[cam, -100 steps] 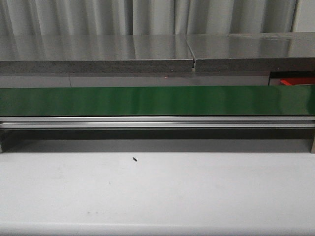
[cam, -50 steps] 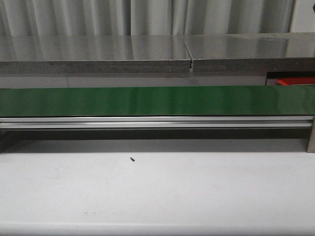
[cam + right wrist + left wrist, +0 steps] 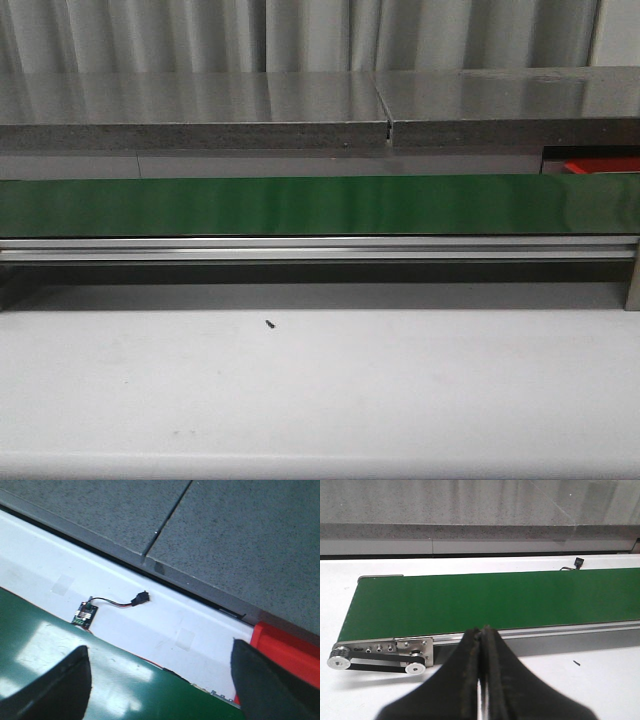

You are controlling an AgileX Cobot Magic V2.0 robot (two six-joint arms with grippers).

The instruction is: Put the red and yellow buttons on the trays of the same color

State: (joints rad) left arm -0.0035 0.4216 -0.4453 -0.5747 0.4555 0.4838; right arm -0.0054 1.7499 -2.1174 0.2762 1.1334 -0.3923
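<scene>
No red or yellow buttons show in any view. A red tray (image 3: pixel 603 165) peeks out at the far right behind the green conveyor belt (image 3: pixel 300 205); the yellow tray is out of view. In the right wrist view my right gripper (image 3: pixel 160 647) hangs open over the belt (image 3: pixel 100 680), nothing between its fingers, with the red tray (image 3: pixel 285 647) just beyond one fingertip. My left gripper (image 3: pixel 482 630) is shut and empty, over the white table in front of the belt (image 3: pixel 495 600) near its roller end. Neither gripper appears in the front view.
A grey stone ledge (image 3: pixel 200 110) runs behind the belt. A small circuit board (image 3: pixel 84 614) with a wired plug (image 3: pixel 141 599) lies on the white strip by the belt. A tiny black speck (image 3: pixel 271 323) lies on the white table.
The whole scene sits slightly further left in the front view than a second ago. Nothing on the belt or table has moved.
</scene>
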